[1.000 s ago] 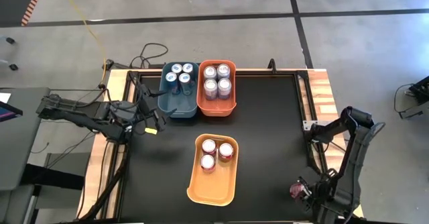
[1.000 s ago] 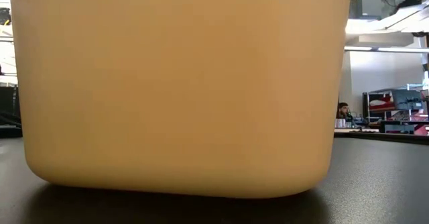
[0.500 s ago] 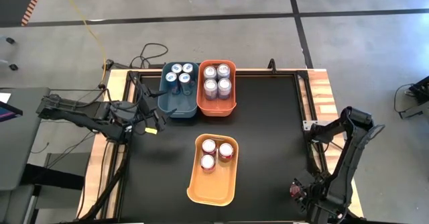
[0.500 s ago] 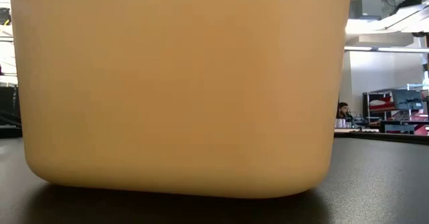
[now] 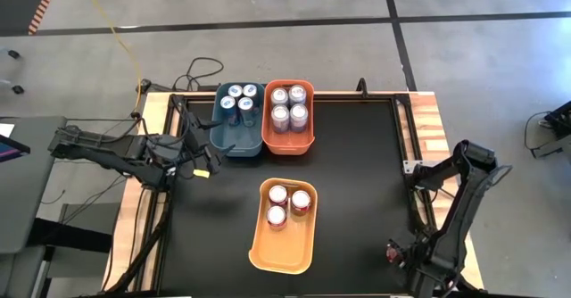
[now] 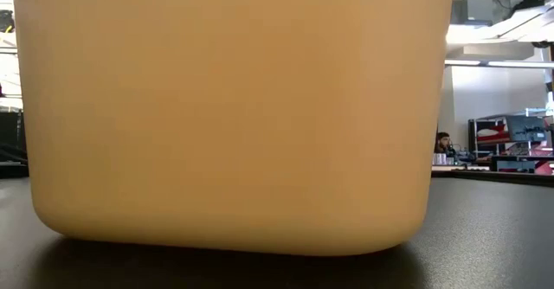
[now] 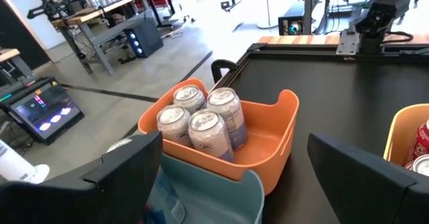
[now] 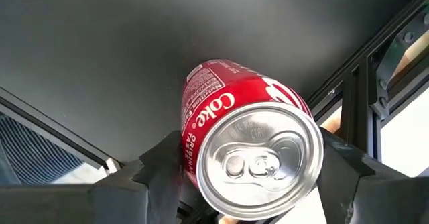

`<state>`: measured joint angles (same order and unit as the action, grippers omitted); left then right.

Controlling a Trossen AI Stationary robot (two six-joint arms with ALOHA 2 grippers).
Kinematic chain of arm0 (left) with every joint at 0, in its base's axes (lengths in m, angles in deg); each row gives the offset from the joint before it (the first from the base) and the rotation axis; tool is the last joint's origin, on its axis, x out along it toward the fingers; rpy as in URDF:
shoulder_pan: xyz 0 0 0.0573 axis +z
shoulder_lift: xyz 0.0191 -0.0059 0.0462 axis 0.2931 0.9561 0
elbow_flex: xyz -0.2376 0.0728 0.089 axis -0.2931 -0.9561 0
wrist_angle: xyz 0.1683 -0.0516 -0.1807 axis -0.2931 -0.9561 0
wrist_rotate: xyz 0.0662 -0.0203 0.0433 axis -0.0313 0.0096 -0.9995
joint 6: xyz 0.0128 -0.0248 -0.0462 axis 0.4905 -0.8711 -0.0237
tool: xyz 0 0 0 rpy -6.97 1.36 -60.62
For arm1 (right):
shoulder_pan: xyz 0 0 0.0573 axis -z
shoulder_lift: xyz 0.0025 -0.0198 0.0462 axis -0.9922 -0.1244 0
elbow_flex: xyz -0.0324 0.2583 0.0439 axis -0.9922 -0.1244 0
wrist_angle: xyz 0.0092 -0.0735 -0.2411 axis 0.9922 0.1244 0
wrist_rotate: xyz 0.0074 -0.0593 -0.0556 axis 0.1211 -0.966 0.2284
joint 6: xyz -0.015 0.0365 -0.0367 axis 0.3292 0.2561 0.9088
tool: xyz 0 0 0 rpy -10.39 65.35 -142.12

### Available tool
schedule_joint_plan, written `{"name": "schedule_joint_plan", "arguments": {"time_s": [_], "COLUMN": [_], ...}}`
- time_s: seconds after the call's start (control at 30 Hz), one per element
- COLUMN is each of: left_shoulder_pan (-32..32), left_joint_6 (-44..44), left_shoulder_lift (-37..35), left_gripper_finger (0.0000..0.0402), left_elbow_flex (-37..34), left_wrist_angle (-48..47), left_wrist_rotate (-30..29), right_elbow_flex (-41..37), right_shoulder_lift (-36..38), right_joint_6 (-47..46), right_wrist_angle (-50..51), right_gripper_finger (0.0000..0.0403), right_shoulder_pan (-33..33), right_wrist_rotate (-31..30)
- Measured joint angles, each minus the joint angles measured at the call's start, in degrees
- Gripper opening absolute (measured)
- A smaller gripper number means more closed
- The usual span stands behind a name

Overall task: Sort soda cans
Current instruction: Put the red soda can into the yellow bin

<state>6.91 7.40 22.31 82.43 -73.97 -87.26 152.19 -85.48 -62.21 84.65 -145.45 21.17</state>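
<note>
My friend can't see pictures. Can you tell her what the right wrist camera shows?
A red soda can fills the view, silver top facing the camera, sitting between the two dark fingers of the right pincer. Behind it is the black table.

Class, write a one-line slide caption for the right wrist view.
Right gripper closing around a red Coke can, silver top facing the camera, above the black table.

A red Coke can [image 8: 251, 133] fills the middle, its silver top toward the camera, set between two dark fingers [image 8: 157, 167] at eight and four o'clock above the black table [image 8: 100, 36].
</note>
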Motion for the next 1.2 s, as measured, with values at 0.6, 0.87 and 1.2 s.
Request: {"name": "schedule_joint_plan", "arguments": {"time_s": [0.6, 0.87, 1.2], "left_shoulder_pan": [0.0, -0.01, -0.02], "left_joint_6": [-2.56, -4.57, -4.6], "left_shoulder_lift": [0.0, -0.02, -0.02], "left_gripper_finger": [0.0368, 0.0368, 0.0368], "left_elbow_flex": [0.0, 0.0, 0.0], "left_wrist_angle": [-3.93, -5.36, -5.35], "left_wrist_rotate": [-0.04, -0.04, -0.04], "right_elbow_flex": [12.85, 22.1, 26.6], "right_shoulder_lift": [-0.31, -0.26, -0.81], "right_joint_6": [34.09, 45.79, 65.15], "right_wrist_angle": [1.33, 5.05, -6.96], "right_gripper_finger": [0.0258, 0.0258, 0.0265], "right_shoulder_pan": [17.24, 22.76, 31.47], "right_wrist_rotate": [-5.55, -11.62, -20.86]}}
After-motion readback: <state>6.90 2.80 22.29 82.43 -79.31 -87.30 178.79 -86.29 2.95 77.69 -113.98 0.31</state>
